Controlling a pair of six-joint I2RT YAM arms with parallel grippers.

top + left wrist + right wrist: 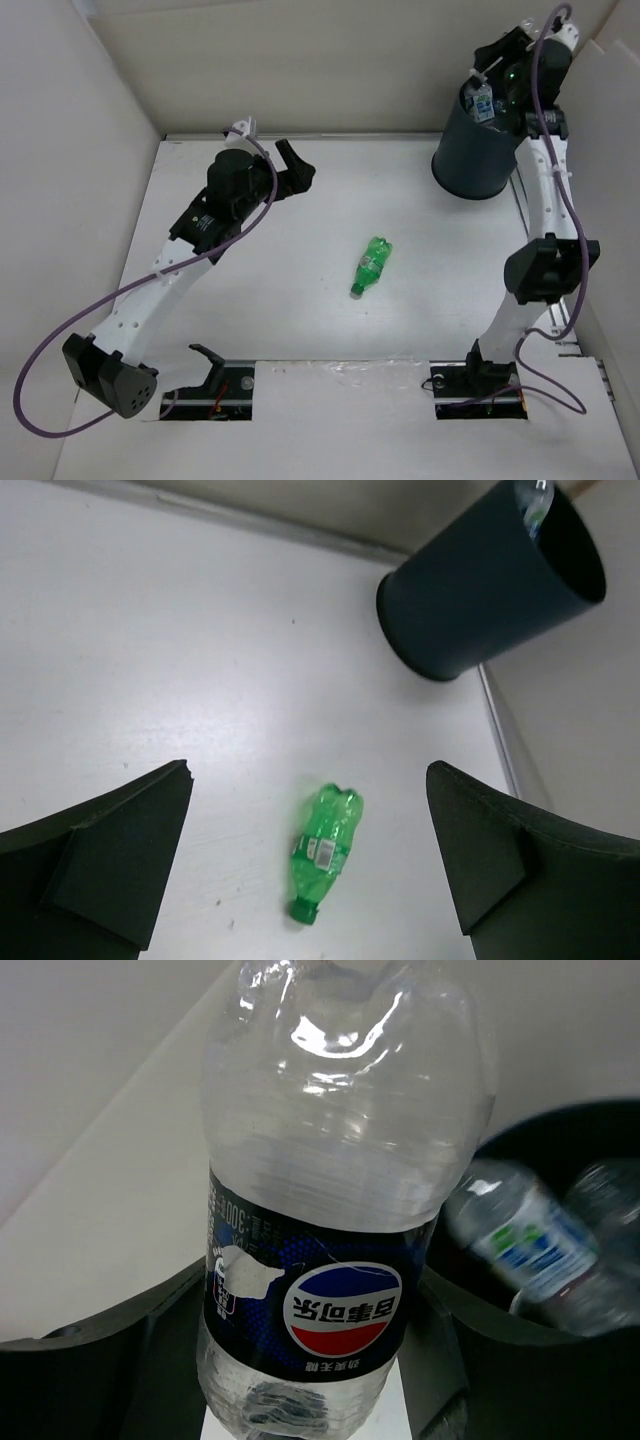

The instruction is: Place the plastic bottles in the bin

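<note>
A green plastic bottle (371,265) lies on its side mid-table, cap toward the near edge. My left gripper (297,168) hovers left of and beyond it, open and empty; in its wrist view the green bottle (324,850) lies on the table between and beyond the gripper (308,775). The dark grey-blue bin (470,160) stands at the back right. My right gripper (305,1360) is up at the bin's mouth, shut on a clear bottle with a dark blue label (330,1190). Inside the bin (560,1125) lie two clear bottles (530,1245).
White walls close in the table on the left, back and right; the bin (470,590) stands in the back right corner by the right wall. A metal rail (520,215) runs along the right side behind the right arm.
</note>
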